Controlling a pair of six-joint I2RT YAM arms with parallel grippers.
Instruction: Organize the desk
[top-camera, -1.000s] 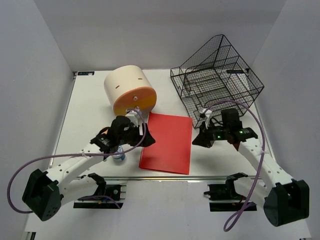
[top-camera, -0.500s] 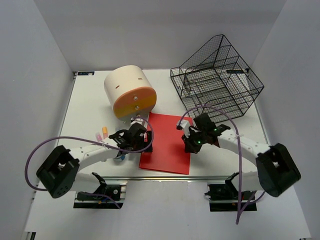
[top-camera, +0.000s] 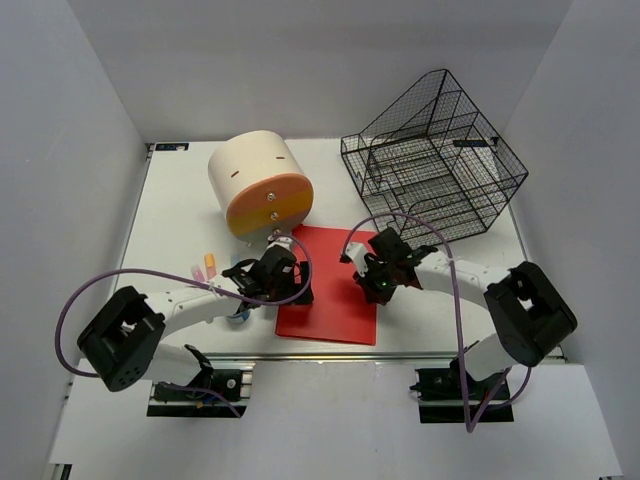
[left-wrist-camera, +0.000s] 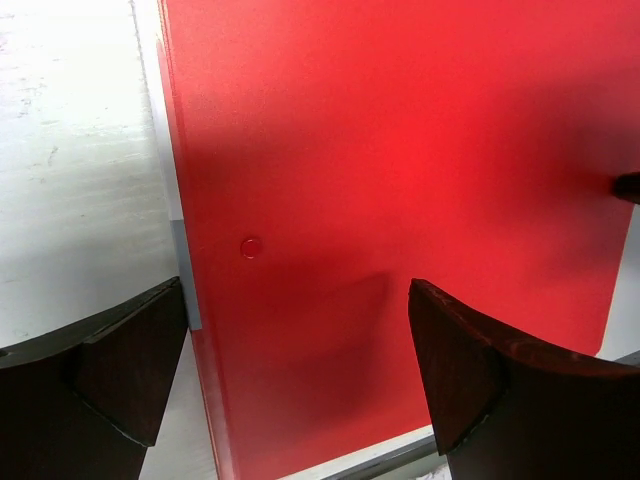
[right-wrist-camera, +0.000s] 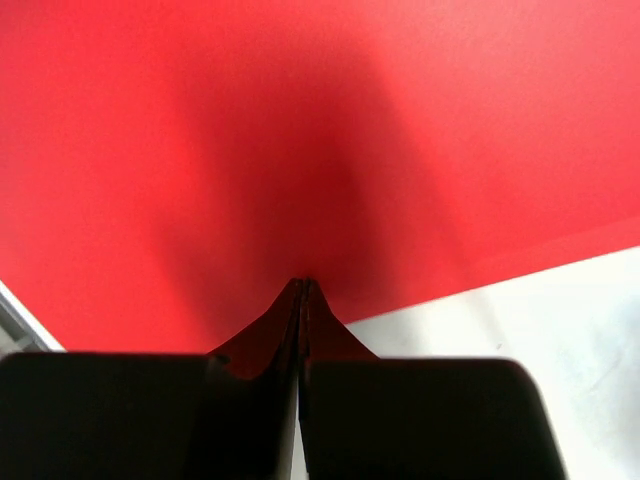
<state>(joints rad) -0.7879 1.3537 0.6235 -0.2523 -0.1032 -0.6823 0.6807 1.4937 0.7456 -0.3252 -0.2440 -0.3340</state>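
A red folder (top-camera: 333, 290) lies flat on the white desk (top-camera: 170, 215), near the middle; the left gripper (top-camera: 293, 283) sits over its left edge, the right gripper (top-camera: 370, 287) over its right edge; a cream cylindrical drawer box (top-camera: 258, 185) lies far left; a black wire-mesh tray rack (top-camera: 430, 155) stands far right.

The white desk (top-camera: 170, 220) has a silver rail (top-camera: 330, 354) along its near edge and a flat red folder (top-camera: 335, 300) lying at its middle front. Behind the folder lies a cream drawer box (top-camera: 255, 185) on its side, orange front facing forward, with a black wire-mesh rack (top-camera: 430, 165) at the back right. Small pink and orange pieces (top-camera: 203, 266) lie left of the folder
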